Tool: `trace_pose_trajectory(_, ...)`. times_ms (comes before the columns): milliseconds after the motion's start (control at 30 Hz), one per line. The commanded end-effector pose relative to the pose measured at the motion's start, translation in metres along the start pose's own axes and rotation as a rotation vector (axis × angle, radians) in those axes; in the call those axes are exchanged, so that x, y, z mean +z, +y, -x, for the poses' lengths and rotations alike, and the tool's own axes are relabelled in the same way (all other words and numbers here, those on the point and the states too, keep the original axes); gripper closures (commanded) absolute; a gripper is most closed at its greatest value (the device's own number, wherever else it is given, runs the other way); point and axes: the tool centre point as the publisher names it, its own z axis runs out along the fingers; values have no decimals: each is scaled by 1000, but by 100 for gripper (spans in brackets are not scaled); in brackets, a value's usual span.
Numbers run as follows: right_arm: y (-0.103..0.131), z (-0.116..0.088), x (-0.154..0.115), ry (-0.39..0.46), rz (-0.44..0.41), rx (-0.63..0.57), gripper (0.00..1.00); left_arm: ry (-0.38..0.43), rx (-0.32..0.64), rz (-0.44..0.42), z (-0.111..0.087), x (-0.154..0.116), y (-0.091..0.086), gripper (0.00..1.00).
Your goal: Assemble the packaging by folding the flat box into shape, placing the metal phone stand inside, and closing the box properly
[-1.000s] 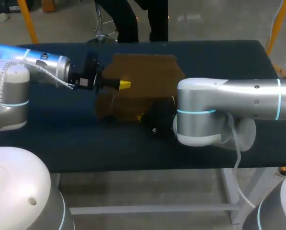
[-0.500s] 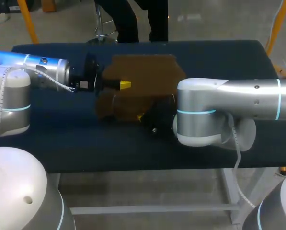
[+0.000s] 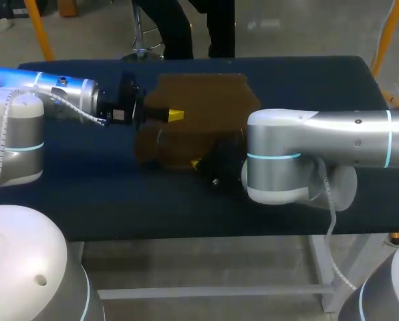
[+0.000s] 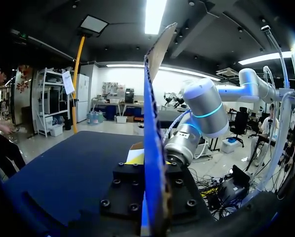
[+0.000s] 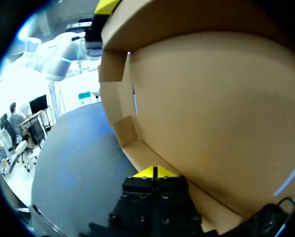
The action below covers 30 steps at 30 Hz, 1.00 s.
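Left tool (image 3: 174, 116) pinches the box (image 3: 206, 100) flap, right tool (image 5: 154, 173) sits closed against its lower edge, so fold slow and square.

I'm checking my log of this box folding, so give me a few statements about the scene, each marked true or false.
1. The cardboard box lies fully flat on the table. False: its panels are folded at angles to one another.
2. The left gripper is shut on a panel of the box. True.
3. The right gripper has its fingers spread wide. False: its yellow tips are together, close against the box.
4. A person's hand rests on the box. False: only the two grippers are at it.
5. The table top is dark blue. True.
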Motion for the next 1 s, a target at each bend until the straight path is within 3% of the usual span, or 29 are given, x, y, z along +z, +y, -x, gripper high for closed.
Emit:
trace_pose_trajectory(33, -3, -2, 5, -7, 1, 0, 100, 11, -1, -3, 3, 1, 3, 100)
trace_pose_trajectory(700, -3, -2, 5, -7, 1, 0, 100, 25, -5, 8, 3, 0, 5, 100)
trace_pose_trajectory(1000, 8, -14, -14, -8, 43, -29, 100, 25, -5, 8, 3, 0, 5, 100)
